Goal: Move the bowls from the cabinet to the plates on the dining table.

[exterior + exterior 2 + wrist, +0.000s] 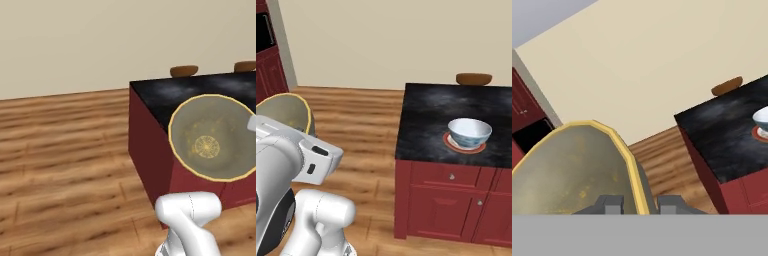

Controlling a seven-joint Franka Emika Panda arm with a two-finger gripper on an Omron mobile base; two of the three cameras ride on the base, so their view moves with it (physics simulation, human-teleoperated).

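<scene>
While the end effector pinches the rim of the round olive-tan bowl, this stiff, probably slippery dish could swing.

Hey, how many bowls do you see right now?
2. The white patterned bowl sits on the orange-red plate on the dining table. The olive-tan bowl is held by its rim in the tool, off the table.

Flat even rendered light, sharp, no glare, faint shadows.
</scene>
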